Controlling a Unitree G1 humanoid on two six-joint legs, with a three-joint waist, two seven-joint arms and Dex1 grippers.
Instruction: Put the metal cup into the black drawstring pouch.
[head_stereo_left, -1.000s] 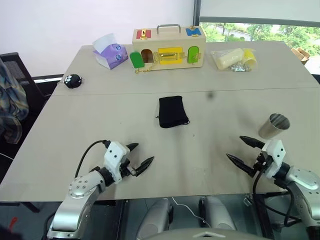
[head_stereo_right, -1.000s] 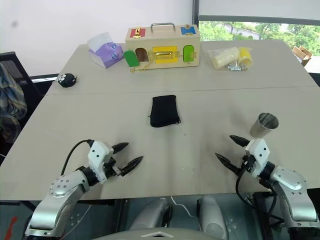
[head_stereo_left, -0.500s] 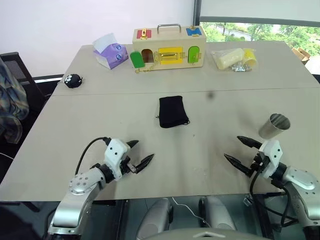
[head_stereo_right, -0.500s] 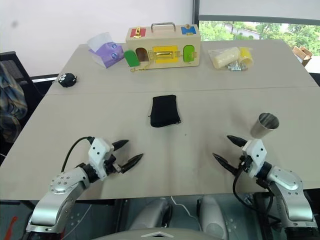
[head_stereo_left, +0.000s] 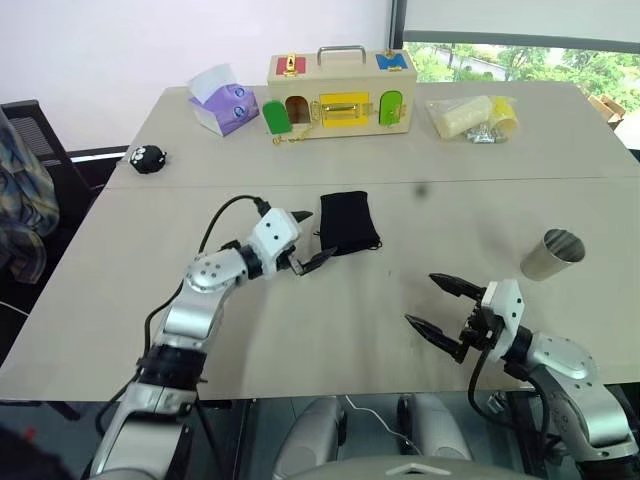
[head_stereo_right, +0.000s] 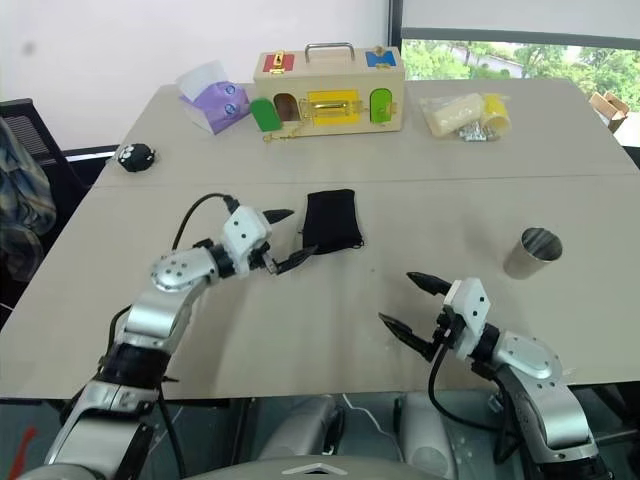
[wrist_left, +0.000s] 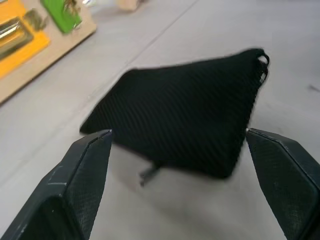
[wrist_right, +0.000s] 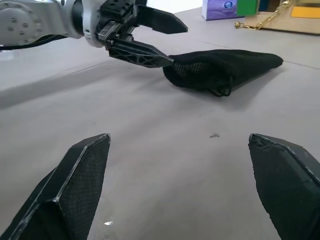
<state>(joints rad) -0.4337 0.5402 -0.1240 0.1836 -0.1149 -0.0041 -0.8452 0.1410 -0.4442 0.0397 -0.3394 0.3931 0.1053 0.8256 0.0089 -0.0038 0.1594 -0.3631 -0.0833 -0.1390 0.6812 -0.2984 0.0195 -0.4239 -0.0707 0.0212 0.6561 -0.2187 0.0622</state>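
The black drawstring pouch (head_stereo_left: 347, 222) lies flat at the table's middle, its cord end toward me. My left gripper (head_stereo_left: 320, 233) is open at the pouch's near left corner, fingertips just beside the fabric; in the left wrist view the pouch (wrist_left: 185, 117) lies close ahead between the spread fingers (wrist_left: 75, 180). The metal cup (head_stereo_left: 550, 255) stands upright at the right, mouth up. My right gripper (head_stereo_left: 420, 299) is open and empty, hovering near the front edge, well left of the cup. The right wrist view shows the pouch (wrist_right: 225, 67) and the left gripper (wrist_right: 179, 45) beside it.
A wooden lock box (head_stereo_left: 340, 95) with coloured doors stands at the back. A purple tissue box (head_stereo_left: 222, 105) is at the back left, a small round black toy (head_stereo_left: 147, 158) further left. A plastic bag of yellow parts (head_stereo_left: 472, 117) lies back right. A chair (head_stereo_left: 20, 200) stands left of the table.
My left arm has reached forward and up from the front edge to the pouch's near left corner. My right gripper has moved left, farther from the cup. Both stayed open.
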